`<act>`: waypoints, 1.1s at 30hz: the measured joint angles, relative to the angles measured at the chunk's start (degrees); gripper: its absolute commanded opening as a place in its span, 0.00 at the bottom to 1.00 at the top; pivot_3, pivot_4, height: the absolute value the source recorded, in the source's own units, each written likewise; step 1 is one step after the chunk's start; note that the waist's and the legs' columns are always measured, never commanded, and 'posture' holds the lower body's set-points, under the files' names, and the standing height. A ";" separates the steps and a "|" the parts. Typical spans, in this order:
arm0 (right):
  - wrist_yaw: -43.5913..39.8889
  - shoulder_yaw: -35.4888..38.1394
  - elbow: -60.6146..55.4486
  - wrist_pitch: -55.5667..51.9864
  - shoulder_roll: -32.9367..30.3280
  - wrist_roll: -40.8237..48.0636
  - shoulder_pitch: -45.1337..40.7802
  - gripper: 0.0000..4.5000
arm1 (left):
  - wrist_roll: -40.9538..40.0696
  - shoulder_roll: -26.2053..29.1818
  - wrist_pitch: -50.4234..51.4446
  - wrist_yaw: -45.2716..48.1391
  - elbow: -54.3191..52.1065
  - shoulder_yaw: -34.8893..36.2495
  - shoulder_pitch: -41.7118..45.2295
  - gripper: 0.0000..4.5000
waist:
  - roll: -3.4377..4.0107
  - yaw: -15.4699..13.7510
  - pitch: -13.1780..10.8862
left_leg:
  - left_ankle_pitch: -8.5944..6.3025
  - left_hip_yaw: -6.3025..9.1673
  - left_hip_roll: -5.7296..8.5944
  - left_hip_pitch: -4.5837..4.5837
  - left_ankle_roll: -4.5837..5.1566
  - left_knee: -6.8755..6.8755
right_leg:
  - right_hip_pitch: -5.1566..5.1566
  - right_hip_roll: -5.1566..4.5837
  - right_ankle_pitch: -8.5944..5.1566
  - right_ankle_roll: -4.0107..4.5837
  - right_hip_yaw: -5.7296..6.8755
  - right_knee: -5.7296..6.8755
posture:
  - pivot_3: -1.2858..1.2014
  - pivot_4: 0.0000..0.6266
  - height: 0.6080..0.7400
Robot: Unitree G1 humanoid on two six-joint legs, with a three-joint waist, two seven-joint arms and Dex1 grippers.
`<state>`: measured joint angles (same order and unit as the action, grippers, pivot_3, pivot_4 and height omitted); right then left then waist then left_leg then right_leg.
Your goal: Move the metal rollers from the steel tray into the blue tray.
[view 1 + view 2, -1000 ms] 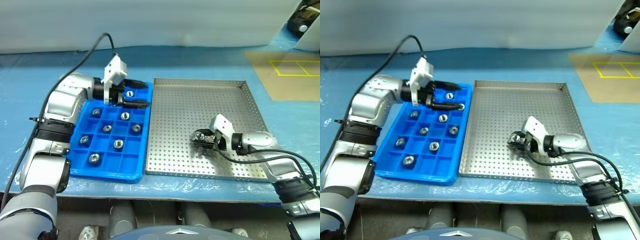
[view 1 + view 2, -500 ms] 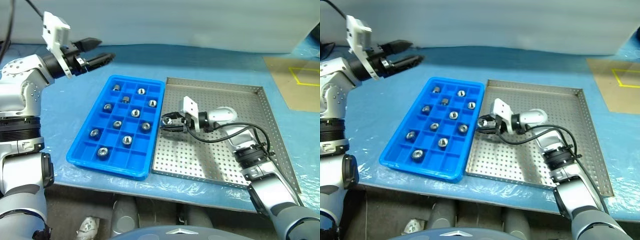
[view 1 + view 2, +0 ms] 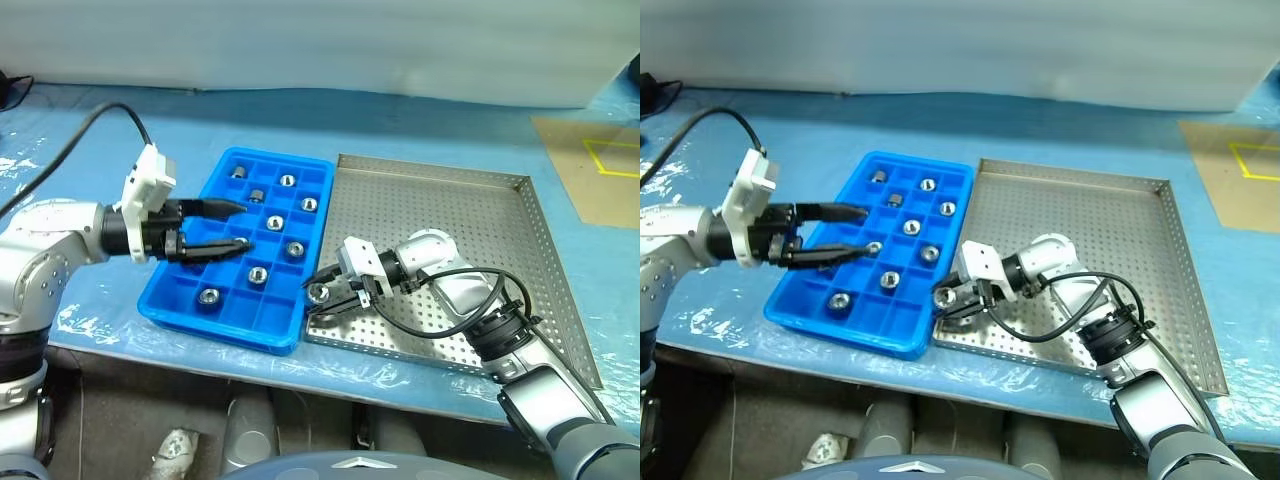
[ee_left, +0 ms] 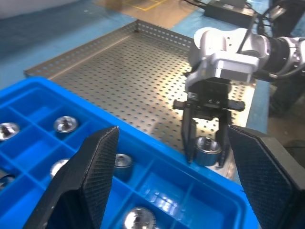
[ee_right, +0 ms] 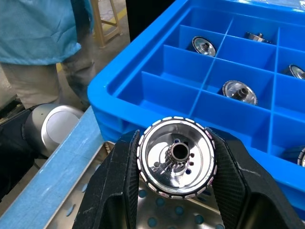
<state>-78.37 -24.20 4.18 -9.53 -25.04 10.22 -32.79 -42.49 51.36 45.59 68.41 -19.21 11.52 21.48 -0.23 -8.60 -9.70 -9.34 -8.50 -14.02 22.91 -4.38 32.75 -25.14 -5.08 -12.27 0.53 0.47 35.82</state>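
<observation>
The right gripper [image 3: 322, 295] is clamping one of the metal rollers [image 3: 318, 293] tight between its two black fingers, at lower centre of the head view, right at the near-left corner of the steel tray [image 3: 470, 225], just beside the blue tray's [image 3: 205, 318] near right corner. A second ago that gripper was sitting out over the middle of the perforated floor with the same roller pinched; it has been swinging across toward the blue tray since. From the right wrist camera the roller [image 5: 177, 158] is facing us end-on, and the empty near-corner compartments are lying just past it.

The left gripper [image 3: 235, 226] is hanging over the middle-left of the blue tray, jaws spread wide and carrying nothing. A second ago it was at the far end of the tray; it has pulled back toward the near side.

Eleven rollers are already sitting in separate compartments, mostly the far and middle rows. No loose roller shows on the steel tray, so I'd judge this held one is the last. It is looking like the drop is the next thing.
</observation>
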 measured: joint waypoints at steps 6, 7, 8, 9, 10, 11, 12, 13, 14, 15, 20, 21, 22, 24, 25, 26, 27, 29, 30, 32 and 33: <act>-0.31 -0.60 -0.51 -0.37 1.37 -0.03 -0.07 0.37 | -0.71 1.76 0.07 -1.31 -2.35 0.42 -2.28 0.85 | -0.01 -0.25 0.01 | 0.02 0.00 -0.01 -0.01 -0.04 -0.02 | 0.07 -0.01 0.01 0.01 -0.07 -0.01 | 0.64 0.24 1.00; -0.34 -0.75 -0.39 -0.35 1.63 -0.05 -0.23 0.37 | -1.07 1.76 0.07 -1.72 -2.59 0.42 -2.28 0.85 | -0.01 -0.21 0.01 | 0.04 0.00 -0.01 -0.02 -0.06 -0.01 | 0.06 0.00 0.01 0.02 -0.07 -0.01 | 0.64 0.24 1.00; -0.41 -0.81 -0.24 -0.33 1.92 -0.09 -0.32 0.37 | -1.27 1.76 0.07 -2.01 -2.83 0.41 -2.28 0.85 | -0.01 -0.07 0.01 | 0.14 0.00 -0.01 -0.03 -0.23 -0.02 | 0.03 0.04 0.01 0.02 -0.07 -0.01 | 0.64 0.24 1.00; -0.48 -0.83 -0.14 -0.24 2.16 -0.15 -0.34 0.37 | -1.31 1.76 0.05 -2.36 -3.08 0.41 -2.27 0.85 | -0.01 0.02 0.01 | 0.15 0.00 -0.02 -0.05 -0.24 -0.03 | 0.01 0.07 0.01 0.02 -0.07 -0.01 | 0.64 0.24 1.00; -0.66 -0.87 0.26 0.15 2.41 -0.16 -0.48 0.37 | -1.30 1.76 0.02 -2.71 -3.24 0.39 -2.23 0.85 | -0.01 0.09 0.01 | 0.15 0.00 -0.04 -0.05 -0.25 -0.05 | 0.00 0.09 0.01 0.02 -0.07 -0.02 | 0.64 0.24 1.00; -0.71 -0.93 0.77 0.51 2.69 -0.19 -0.71 0.37 | -1.30 1.75 -0.03 -2.94 -3.25 0.37 -2.18 0.85 | -0.01 0.11 0.01 | 0.16 0.00 -0.08 -0.05 -0.26 -0.06 | -0.01 0.12 0.00 0.03 -0.07 -0.02 | 0.64 0.24 1.00; -0.70 -0.96 1.37 0.86 3.05 -0.32 -1.02 0.37 | -1.30 1.70 -0.05 -3.29 -3.25 0.27 -2.08 0.85 | -0.01 0.10 0.01 | 0.16 0.01 -0.12 -0.05 -0.27 -0.06 | -0.02 0.16 -0.01 0.05 -0.07 -0.02 | 0.64 0.24 1.00; -0.70 -1.02 1.58 0.99 3.17 -0.34 -1.18 0.37 | -1.31 1.62 -0.05 -3.53 -3.27 0.24 -2.02 0.85 | -0.01 0.08 0.01 | 0.17 0.00 -0.13 -0.04 -0.28 -0.06 | -0.02 0.16 -0.01 0.05 -0.07 -0.02 | 0.64 0.24 1.00; -0.70 -1.19 1.88 1.50 3.29 -0.60 -1.48 0.37 | -1.30 1.32 -0.07 -3.98 -3.25 0.20 -1.83 0.85 | -0.01 0.03 0.01 | 0.17 0.01 -0.13 -0.04 -0.28 -0.06 | -0.02 0.16 -0.01 0.06 -0.07 -0.02 | 0.64 0.24 1.00; -0.71 -1.31 1.97 1.57 3.40 -0.87 -1.80 0.37 | -1.33 0.98 -0.09 -4.28 -3.26 0.08 -1.51 0.85 | -0.01 -0.01 0.01 | 0.17 0.00 -0.13 -0.02 -0.28 -0.04 | -0.01 0.15 -0.01 0.06 -0.07 -0.02 | 0.64 0.24 1.00; -1.39 -1.26 1.56 2.34 2.96 -0.99 -3.47 0.37 | -1.31 -0.03 -0.37 -5.17 -3.23 -0.96 -1.01 0.85 | -0.01 -0.17 0.01 | 0.17 0.01 -0.10 0.02 -0.28 0.00 | 0.02 0.11 -0.01 0.05 -0.07 -0.02 | 0.63 0.24 1.00; -1.53 -1.26 1.53 2.34 2.68 -0.99 -3.49 0.37 | -1.29 -0.18 -0.54 -5.23 -3.19 -1.07 -1.01 0.85 | -0.01 -0.18 0.01 | 0.17 0.00 -0.10 0.03 -0.27 0.01 | 0.02 0.10 -0.01 0.05 -0.07 -0.03 | 0.63 0.24 1.00; -1.69 -1.27 1.53 2.34 2.45 -0.99 -3.49 0.37 | -1.28 -0.44 -0.67 -5.40 -3.17 -1.10 -1.01 0.85 | -0.01 -0.23 0.01 | 0.17 0.01 -0.08 0.06 -0.27 0.01 | 0.01 0.08 -0.01 0.05 -0.06 -0.03 | 0.63 0.24 1.00; -2.26 -1.27 1.41 2.28 1.92 -0.97 -3.50 0.37 | -1.28 -1.03 -0.83 -5.75 -3.04 -1.42 -0.96 0.85 | -0.01 -0.26 0.01 | 0.16 0.01 -0.07 0.09 -0.27 0.04 | 0.02 0.07 -0.01 0.05 -0.05 -0.04 | 0.63 0.24 1.00; -2.59 -1.26 1.14 1.73 1.75 -0.78 -3.54 0.37 | -1.27 -1.34 -0.88 -6.08 -2.94 -1.66 -0.95 0.85 | -0.01 -0.24 0.01 | 0.16 0.01 -0.07 0.09 -0.27 0.05 | 0.01 0.07 -0.01 0.05 -0.06 -0.03 | 0.63 0.24 1.00; -2.65 -1.26 0.92 1.22 1.87 -0.56 -3.65 0.37 | -1.27 -1.53 -0.89 -6.20 -2.84 -1.90 -0.93 0.85 | -0.01 -0.24 0.01 | 0.16 0.02 -0.07 0.08 -0.27 0.05 | 0.01 0.07 -0.01 0.05 -0.05 -0.02 | 0.63 0.24 1.00; -2.57 -1.25 0.89 0.68 2.27 -0.26 -3.86 0.37 | -1.26 -1.77 -0.98 -6.27 -2.65 -2.02 -0.91 0.85 | -0.01 -0.20 0.01 | 0.17 0.02 -0.07 0.07 -0.27 0.05 | 0.01 0.07 -0.01 0.05 -0.06 0.00 | 0.63 0.24 1.00; -1.71 -1.26 1.25 0.76 3.78 -0.20 -4.14 0.37 | -1.24 -1.90 -1.37 -6.46 -2.33 -2.12 -0.84 0.85 | -0.02 -0.02 0.01 | 0.17 0.02 -0.08 0.02 -0.28 0.04 | 0.01 0.09 -0.01 0.05 -0.06 0.03 | 0.63 0.24 1.00; -0.74 -1.30 2.31 1.76 5.03 -0.66 -4.25 0.37 | -1.22 -1.90 -1.53 -6.49 -2.11 -2.12 -0.78 0.85 | -0.02 -0.01 0.02 | 0.17 0.02 -0.08 -0.01 -0.28 0.04 | 0.01 0.09 -0.01 0.05 -0.06 0.05 | 0.63 0.24 1.00; 1.05 -1.85 4.65 3.24 7.61 -1.69 -4.28 0.37 | -1.22 -1.90 -1.62 -6.60 -2.02 -2.13 -0.76 0.85 | -0.02 -0.06 0.02 | 0.17 0.02 -0.08 0.01 -0.28 0.04 | 0.01 0.08 -0.01 0.05 -0.06 0.04 | 0.63 0.24 1.00; 1.70 -2.30 5.81 3.66 8.91 -2.22 -4.28 0.37 | -1.22 -1.90 -1.62 -6.70 -1.96 -2.17 -0.67 0.85 | -0.02 -0.09 0.02 | 0.17 0.02 -0.08 0.05 -0.28 0.05 | 0.00 0.08 -0.01 0.05 -0.05 0.04 | 0.64 0.24 1.00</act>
<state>-76.66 -26.50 10.00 -5.88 -16.13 8.00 -37.07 -43.71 49.46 43.97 61.71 -21.17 9.35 20.81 -0.25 -8.69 -9.69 -9.16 -8.47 -14.09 22.97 -4.66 32.80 -25.14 -5.01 -12.28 0.58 0.42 35.86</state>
